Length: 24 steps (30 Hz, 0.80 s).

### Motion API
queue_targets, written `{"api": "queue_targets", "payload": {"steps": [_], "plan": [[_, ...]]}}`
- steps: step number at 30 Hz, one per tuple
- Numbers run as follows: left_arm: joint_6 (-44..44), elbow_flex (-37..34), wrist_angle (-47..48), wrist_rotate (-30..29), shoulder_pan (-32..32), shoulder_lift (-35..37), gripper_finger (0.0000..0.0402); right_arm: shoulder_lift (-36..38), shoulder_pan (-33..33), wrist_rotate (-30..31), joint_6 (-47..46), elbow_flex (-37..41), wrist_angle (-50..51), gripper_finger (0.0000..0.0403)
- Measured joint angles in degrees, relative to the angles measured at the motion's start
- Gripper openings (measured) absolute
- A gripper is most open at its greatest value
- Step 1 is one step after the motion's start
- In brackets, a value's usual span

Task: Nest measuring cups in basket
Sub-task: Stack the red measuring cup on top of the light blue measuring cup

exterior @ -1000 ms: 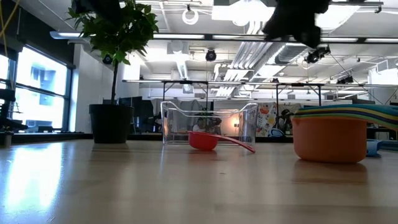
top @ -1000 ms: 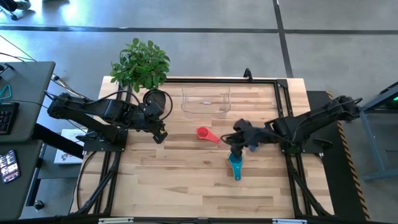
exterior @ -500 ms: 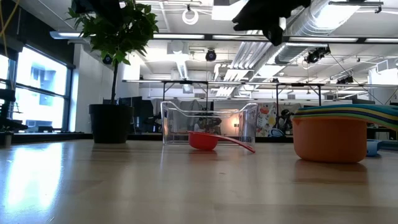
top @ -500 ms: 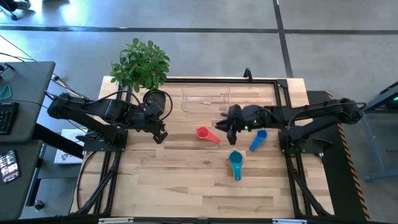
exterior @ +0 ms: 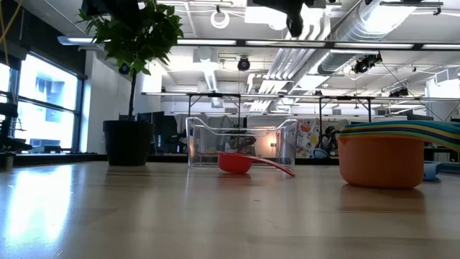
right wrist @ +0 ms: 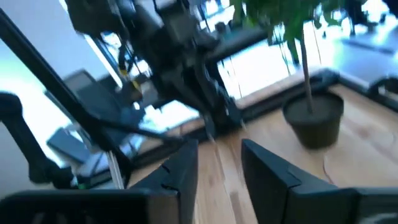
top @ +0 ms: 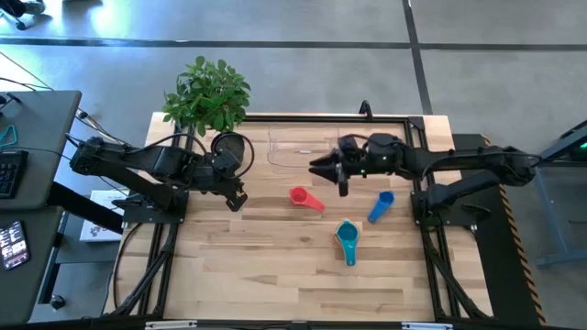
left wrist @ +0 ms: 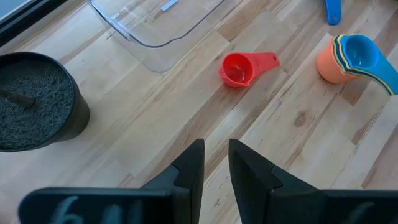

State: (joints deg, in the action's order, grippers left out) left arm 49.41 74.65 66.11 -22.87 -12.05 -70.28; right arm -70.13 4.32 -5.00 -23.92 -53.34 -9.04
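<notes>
The clear basket [top: 277,154] stands at the table's far middle. A red measuring cup [top: 301,196] lies on the wood near it, its bowl up. A stack of nested cups [top: 347,238], orange outermost [exterior: 381,160] and teal on top, stands nearer the front. A single blue cup [top: 380,205] lies to the right. My right gripper [top: 321,168] hangs high over the basket's near right corner, pointing almost level toward the table's left, open with nothing between its fingers [right wrist: 217,165]. My left gripper [top: 237,200] hovers left of the red cup, open and empty [left wrist: 216,162].
A dark round plant pot [top: 229,147] with a leafy plant [top: 207,93] stands at the far left, beside the basket. A black frame rail [top: 417,165] runs along the table's right side. Bare wood lies along the near edge.
My right gripper has left the spot above the stacked cups, swinging toward the table's far edge and the basket while rising. It has tipped up from pointing down to nearly level. The cups have not moved. The blue cup, earlier under the arm, now shows.
</notes>
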Motion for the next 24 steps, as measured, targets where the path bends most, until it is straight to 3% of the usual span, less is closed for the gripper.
{"api": "queue_targets", "payload": {"steps": [5, 12, 24], "plan": [[0.01, 0.0, 0.02, -0.02, 0.0, 0.0, 0.0062, -0.02, 0.59, 0.07, 4.39, 0.02, -5.87, 0.0143], [-0.03, 0.0, 0.02, -0.35, 0.02, 0.0, 0.0062, -0.02, 0.87, 1.02, 14.32, -0.01, -13.18, 0.0149], [-0.11, -0.02, 0.22, -0.46, 0.02, 0.0, 0.0062, -9.43, 4.0, -0.01, 18.49, -12.64, 4.89, 0.0149]]}}
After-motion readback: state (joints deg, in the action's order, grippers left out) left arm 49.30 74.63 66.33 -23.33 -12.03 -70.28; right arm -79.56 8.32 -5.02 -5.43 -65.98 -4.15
